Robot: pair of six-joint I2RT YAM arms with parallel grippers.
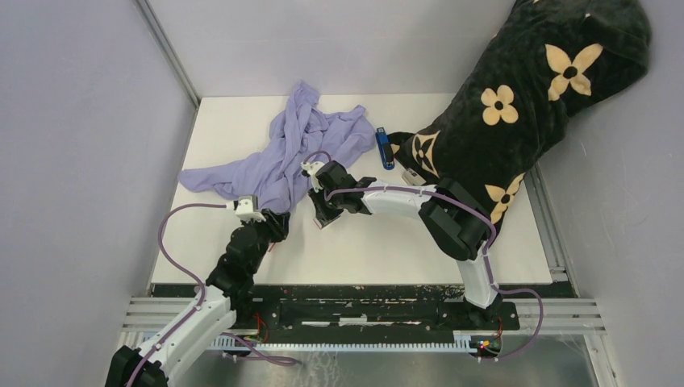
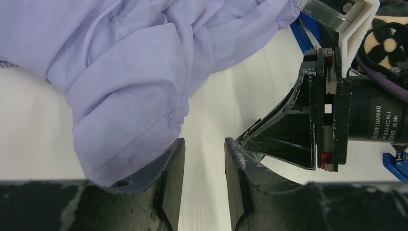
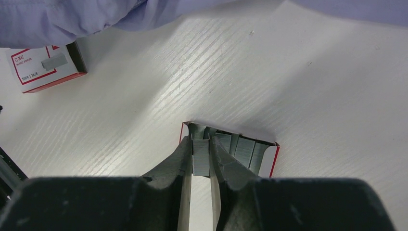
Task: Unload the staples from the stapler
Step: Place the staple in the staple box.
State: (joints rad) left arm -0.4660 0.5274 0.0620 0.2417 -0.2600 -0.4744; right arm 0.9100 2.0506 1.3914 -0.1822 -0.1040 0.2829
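Hovering beside the purple cloth (image 2: 120, 72), the left claw (image 2: 204, 156) stands apart with nothing in it. Further right, the right claw (image 3: 201, 144) is clamped on a staple strip (image 3: 201, 162) inside a small red-edged tray (image 3: 274, 161) on the surface (image 3: 288, 72), next to other strips (image 3: 245, 151). Beyond, the blue stapler (image 1: 385, 147) lies unheld. Whether it holds more staples I cannot tell, but the unloading looks well along.

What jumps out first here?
A big black flowered fabric fills the far right, with a crumpled lavender cloth left of it at the far middle. In the right wrist view, the right gripper has its jaws shut on a staple strip at an open box tray.
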